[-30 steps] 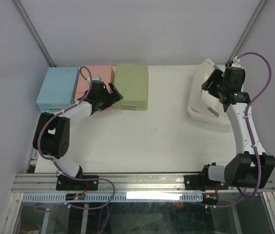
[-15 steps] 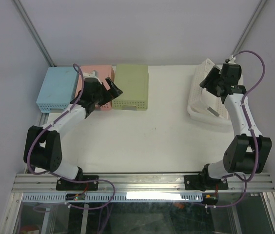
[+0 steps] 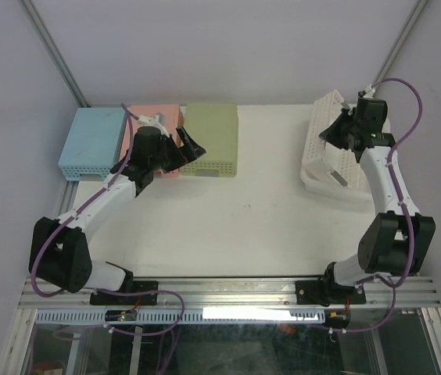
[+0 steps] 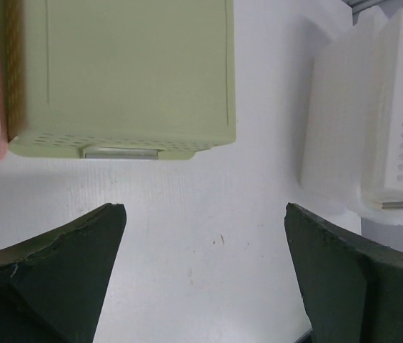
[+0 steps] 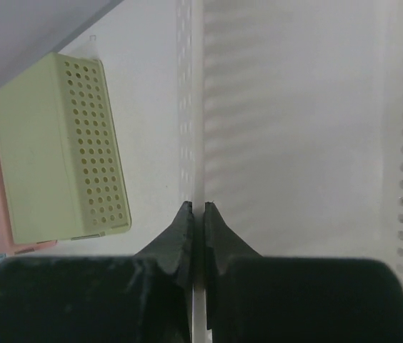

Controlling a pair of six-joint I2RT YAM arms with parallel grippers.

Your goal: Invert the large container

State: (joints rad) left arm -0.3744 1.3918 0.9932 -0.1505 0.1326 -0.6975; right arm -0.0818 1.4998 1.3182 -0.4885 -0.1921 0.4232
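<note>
The large white perforated container (image 3: pixel 324 160) stands open side up at the table's right rear. My right gripper (image 3: pixel 338 134) reaches over its left wall. In the right wrist view the gripper (image 5: pixel 196 207) is shut on that thin white wall (image 5: pixel 196 107), one finger on each side, with the container's floor (image 5: pixel 294 143) to the right. My left gripper (image 3: pixel 187 145) hovers open at the front left corner of the green container (image 3: pixel 211 139). In the left wrist view, bare table shows between its wide-spread fingers (image 4: pixel 205 211), and the white container (image 4: pixel 373 114) lies far right.
Three upside-down perforated containers line the back left: blue (image 3: pixel 93 141), pink (image 3: pixel 156 117) and green (image 4: pixel 123 71). The green one also shows in the right wrist view (image 5: pixel 62 150). Grey walls enclose the table at the back and sides.
My right gripper has closed from open onto the white container's left wall. The left arm has stretched out and carried its gripper slightly right, toward the green container.
</note>
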